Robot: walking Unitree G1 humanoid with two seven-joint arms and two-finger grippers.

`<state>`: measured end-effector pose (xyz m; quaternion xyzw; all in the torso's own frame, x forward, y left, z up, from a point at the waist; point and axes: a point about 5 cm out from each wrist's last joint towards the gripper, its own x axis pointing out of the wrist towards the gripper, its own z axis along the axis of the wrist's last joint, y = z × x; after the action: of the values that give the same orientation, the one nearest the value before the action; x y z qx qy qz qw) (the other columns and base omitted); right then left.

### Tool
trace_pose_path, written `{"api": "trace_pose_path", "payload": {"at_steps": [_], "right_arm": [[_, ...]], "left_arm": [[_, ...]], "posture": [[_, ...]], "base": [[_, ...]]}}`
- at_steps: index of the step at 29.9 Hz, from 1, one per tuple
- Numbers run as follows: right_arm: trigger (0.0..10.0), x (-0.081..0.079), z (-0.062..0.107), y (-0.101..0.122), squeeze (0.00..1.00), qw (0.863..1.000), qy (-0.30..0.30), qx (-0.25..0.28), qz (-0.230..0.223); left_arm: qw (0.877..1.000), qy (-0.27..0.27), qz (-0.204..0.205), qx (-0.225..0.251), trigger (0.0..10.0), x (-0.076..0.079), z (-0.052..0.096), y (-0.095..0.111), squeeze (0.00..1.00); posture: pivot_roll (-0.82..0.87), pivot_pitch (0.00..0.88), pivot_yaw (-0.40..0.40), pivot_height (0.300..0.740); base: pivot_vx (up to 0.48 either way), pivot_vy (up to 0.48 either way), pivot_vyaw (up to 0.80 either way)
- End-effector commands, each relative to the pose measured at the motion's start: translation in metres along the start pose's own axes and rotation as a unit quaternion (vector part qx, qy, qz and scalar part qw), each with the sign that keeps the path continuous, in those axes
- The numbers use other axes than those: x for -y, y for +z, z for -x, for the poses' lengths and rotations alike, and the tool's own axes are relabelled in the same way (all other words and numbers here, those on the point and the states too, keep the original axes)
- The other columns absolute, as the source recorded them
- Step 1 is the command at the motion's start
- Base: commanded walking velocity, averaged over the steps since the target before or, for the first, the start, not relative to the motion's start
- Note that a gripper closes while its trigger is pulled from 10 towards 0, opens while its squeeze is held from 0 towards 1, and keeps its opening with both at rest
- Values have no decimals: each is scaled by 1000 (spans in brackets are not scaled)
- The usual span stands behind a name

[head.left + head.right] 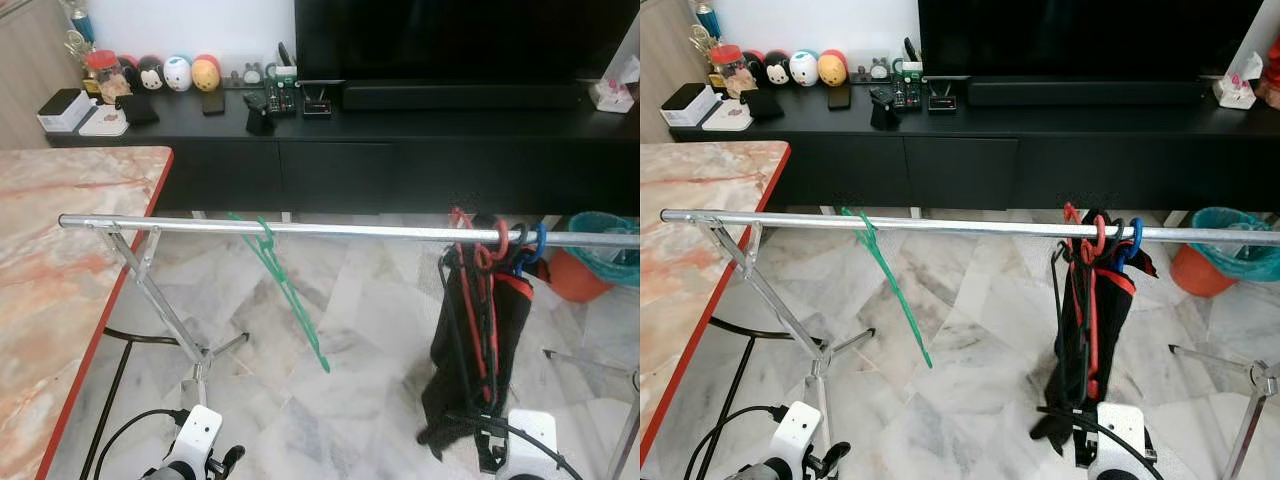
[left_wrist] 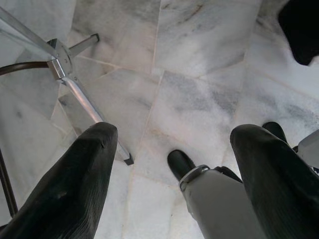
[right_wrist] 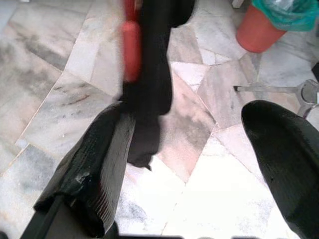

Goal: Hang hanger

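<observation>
Left eye view cut both arms off at the bottom edge: the white wrist housing of the left arm (image 1: 195, 440) and of the right arm (image 1: 528, 440) showed, w/ black cables looping off them, fingers only partly visible there. TV (image 1: 460, 40) on the black console (image 1: 400, 150) lost its top to the frame. Rail (image 1: 350, 231) ran out of shot on the right side; its right-end stand only partly seen. Small items on the console's left end too tiny to name, bar a row of round toy figures (image 1: 165, 72).

Left gripper (image 2: 169, 164) hung low over the marble floor (image 2: 199, 45), fingers (image 2: 75, 184) spread wide, nothing between them, touching nothing. Right gripper (image 3: 194, 164) likewise spread wide apart & empty; black garment (image 3: 154, 74) w/ red trim hung blurred just past one finger (image 3: 94, 174), contact hard to judge.

Green hanger (image 1: 285, 295) was hooked on the rail, left of centre, hanging tilted, side-on. Near the right end, a bunch of red, black & blue hooks (image 1: 505, 245) carried the garment. Marble-top table (image 1: 60, 280) w/ red edge stood at left; orange bin (image 1: 590, 265) w/ teal liner at right.
</observation>
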<state>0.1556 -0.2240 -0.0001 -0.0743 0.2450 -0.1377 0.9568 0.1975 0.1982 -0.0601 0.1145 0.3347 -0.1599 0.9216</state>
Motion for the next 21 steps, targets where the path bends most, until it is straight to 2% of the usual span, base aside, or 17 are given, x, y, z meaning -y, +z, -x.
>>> {"api": "trace_pose_path", "payload": {"at_steps": [1, 8, 11, 14, 17, 19, 21], "right_arm": [[10000, 5, 6, 7, 0, 1000, -11, 4, -1], [10000, 20, 34, 22, 0, 999, -43, 30, -10], [10000, 24, 39, 30, 0, 998, -53, 45, -11], [10000, 28, 37, 58, 0, 991, -64, 113, -17], [10000, 27, 24, 85, 0, 985, -52, 164, -29], [10000, 24, 18, 98, 0, 982, -42, 184, -30], [10000, 13, 7, 116, 0, 977, -6, 210, -39]], "left_arm": [[1000, -5, -14, -13, 10000, 0, 2, -5, 0], [1000, -5, -20, -19, 10000, -3, 3, -7, 0], [1000, -7, -23, -20, 10000, -3, 3, -6, 0], [999, -10, -29, -20, 10000, -2, 2, -5, 0], [999, -11, -30, -19, 10000, -1, 1, -4, 0], [999, -9, -26, -18, 10000, -1, 1, -4, 0], [1000, -6, -26, -17, 10000, -1, 0, -4, 0]], "posture": [[-52, 57, 18, 740], [-62, 57, 19, 740], [-65, 56, 20, 740], [-65, 55, 20, 740], [-64, 51, 23, 740], [-64, 51, 23, 740], [-56, 47, 25, 740]], "base": [[0, 0, 0], [0, 0, 0], [0, 0, 0], [0, 0, 0], [0, 0, 0], [0, 0, 0], [0, 0, 0]]}}
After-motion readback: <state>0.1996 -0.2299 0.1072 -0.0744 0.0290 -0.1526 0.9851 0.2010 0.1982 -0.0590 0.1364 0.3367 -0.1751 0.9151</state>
